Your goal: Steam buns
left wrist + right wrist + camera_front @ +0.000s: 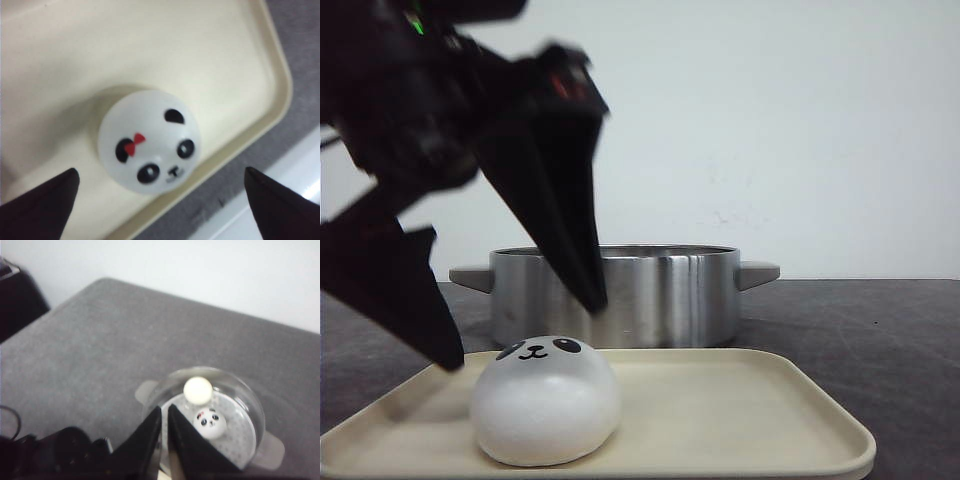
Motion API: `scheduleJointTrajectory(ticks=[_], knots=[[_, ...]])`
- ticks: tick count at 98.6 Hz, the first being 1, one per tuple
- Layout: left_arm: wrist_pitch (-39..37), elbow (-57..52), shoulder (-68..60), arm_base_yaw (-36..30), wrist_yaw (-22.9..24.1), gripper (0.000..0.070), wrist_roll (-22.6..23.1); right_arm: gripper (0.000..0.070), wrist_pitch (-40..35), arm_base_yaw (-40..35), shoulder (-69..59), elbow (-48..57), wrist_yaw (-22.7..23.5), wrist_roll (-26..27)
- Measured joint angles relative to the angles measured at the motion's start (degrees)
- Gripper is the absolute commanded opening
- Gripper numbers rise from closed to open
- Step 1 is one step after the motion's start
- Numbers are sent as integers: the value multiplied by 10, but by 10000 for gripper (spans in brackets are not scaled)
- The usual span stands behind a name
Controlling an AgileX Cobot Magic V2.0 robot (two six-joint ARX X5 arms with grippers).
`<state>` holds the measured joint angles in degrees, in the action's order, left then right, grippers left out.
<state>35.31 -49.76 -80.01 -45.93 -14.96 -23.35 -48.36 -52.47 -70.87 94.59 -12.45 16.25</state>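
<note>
One white bun (pixel 545 402) with a panda face sits on the left part of the cream tray (pixel 740 420). In the left wrist view this bun (pixel 150 147) has a red bow by one ear and lies near the tray's rim (pixel 280 75). My left gripper (pixel 520 330) hangs just above it, open wide, one finger on each side, and it also shows in the left wrist view (pixel 160 171). In the right wrist view two more buns lie inside the steel pot (pixel 250 405): one face-up bun (pixel 210 422) and one plain white dome (pixel 198 390). My right gripper (pixel 165 409) is shut and empty, high above the pot.
The steel pot (pixel 660 295) with two side handles stands just behind the tray on the dark grey table (pixel 880 330). A white wall is behind it. A dark object (pixel 15 300) sits at the table's far edge in the right wrist view.
</note>
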Motion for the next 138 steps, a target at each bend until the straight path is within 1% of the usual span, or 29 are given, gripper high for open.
scheduleJointTrajectory(ticks=[16, 21, 23, 40, 45, 52, 57, 61, 65, 66, 69, 94, 108, 116, 130, 138], knots=[[-13, 0, -34, 0, 2, 630, -3, 12, -9, -2, 0, 0, 0, 0], [-18, 0, -40, 0, 2, 617, -3, 13, -9, -3, 0, 0, 0, 0], [-20, 0, -43, 0, 3, 602, -3, 13, -9, -4, 0, 0, 0, 0], [-17, 0, -58, -1, 31, 350, -8, 13, -9, -4, 0, 0, 0, 0], [-17, 0, -58, -1, 36, 303, -9, 12, -9, -4, 0, 0, 0, 0], [-19, 0, -58, -1, 48, 278, -9, 13, -9, -4, 0, 0, 0, 0], [-20, 0, -58, -1, 60, 237, -9, 13, -9, -4, 0, 0, 0, 0], [-20, 0, -58, -1, 70, 148, -9, 13, -9, -4, 0, 0, 0, 0], [-21, 0, -58, -1, 78, 7, -8, 13, -9, -4, 0, 0, 0, 0], [-21, 0, -58, -1, 80, 0, -7, 13, -9, -4, 0, 0, 0, 0], [-22, -1, -58, -1, 81, 11, -5, 13, -9, -4, 0, 0, 0, 0], [-21, -2, -53, -1, 101, 9, 9, 13, -9, -4, 0, 0, 0, 0], [-22, -8, 4, -9, 104, 10, 14, 13, -10, -4, 0, 0, 0, 0], [-47, -30, 59, -16, 112, 10, 14, 12, -9, -4, 0, 0, 0, 0], [-127, -73, 130, -7, 175, 10, 24, 13, -8, -4, 0, 0, 0, 0], [-148, -96, 130, 15, 188, 9, 41, 13, -2, -4, 0, 0, 0, 0]])
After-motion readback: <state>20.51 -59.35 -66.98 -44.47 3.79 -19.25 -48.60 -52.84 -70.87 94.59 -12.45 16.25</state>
